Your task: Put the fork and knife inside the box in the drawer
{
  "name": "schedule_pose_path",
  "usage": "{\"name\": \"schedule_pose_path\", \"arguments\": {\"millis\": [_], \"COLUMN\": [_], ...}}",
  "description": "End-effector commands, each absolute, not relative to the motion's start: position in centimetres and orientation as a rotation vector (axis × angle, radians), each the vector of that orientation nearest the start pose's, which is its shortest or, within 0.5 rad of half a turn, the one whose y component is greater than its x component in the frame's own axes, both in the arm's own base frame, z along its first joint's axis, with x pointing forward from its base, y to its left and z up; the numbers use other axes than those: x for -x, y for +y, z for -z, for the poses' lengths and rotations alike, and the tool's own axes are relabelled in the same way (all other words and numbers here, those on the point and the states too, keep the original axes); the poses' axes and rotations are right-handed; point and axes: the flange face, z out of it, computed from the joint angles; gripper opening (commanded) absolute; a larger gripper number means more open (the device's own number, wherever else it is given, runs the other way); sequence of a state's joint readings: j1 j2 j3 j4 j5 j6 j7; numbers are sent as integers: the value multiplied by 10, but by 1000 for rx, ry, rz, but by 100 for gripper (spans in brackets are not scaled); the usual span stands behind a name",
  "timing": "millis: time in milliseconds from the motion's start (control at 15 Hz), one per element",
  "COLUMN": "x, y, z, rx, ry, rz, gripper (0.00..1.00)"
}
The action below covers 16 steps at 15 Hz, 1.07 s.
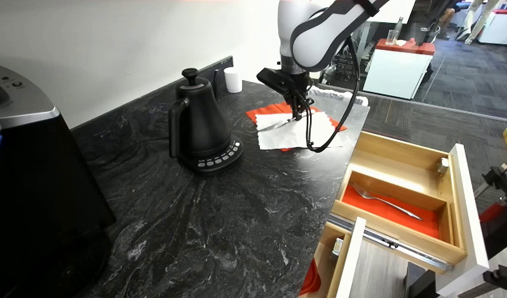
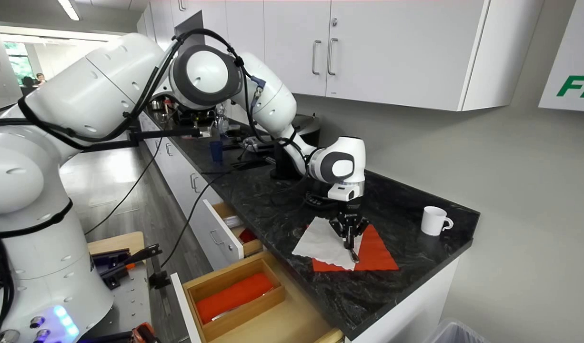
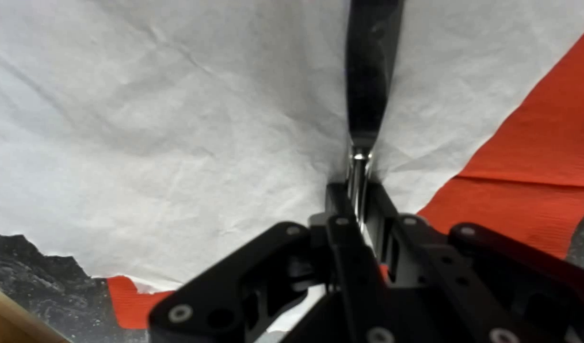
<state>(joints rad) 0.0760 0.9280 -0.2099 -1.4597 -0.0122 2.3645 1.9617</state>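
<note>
My gripper (image 3: 357, 195) is shut on the knife (image 3: 370, 71) in the wrist view, its fingers pressing both sides of the silvery handle. The blade points away from the fingers over white paper. In an exterior view the knife lies low against that paper, with the gripper (image 1: 297, 116) pointing down onto it. Inside the box (image 1: 406, 196), the fork (image 1: 394, 205) rests slantwise on the red-orange bottom. That light-wood box sits in the pulled-out drawer (image 1: 470, 207) below the counter. Seen from an exterior view, the box's wall hides most of the fork.
White paper (image 1: 274, 138) overlaps a red sheet (image 2: 380, 255) on the dark counter (image 1: 220, 231). A black kettle (image 1: 204, 116) stands beside them, and a white mug (image 2: 434, 220) is near the wall. Another drawer (image 2: 225, 228), partly pulled out, adjoins the box's drawer.
</note>
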Motion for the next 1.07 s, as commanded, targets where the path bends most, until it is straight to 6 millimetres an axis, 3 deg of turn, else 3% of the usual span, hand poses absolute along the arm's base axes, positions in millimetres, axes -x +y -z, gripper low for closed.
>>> {"name": "schedule_pose_path", "arguments": {"millis": [0, 267, 467, 800, 1000], "x": [-710, -712, -708, -687, -665], "y": [-66, -64, -67, -66, -53], "z": [-160, -179, -182, -188, -204], "rx": [1705, 1680, 1622, 1342, 1250], "ry": [2718, 2720, 2791, 2966, 3007], "rz": [233, 235, 210, 215, 159], "gripper": [6, 6, 6, 6, 6]}}
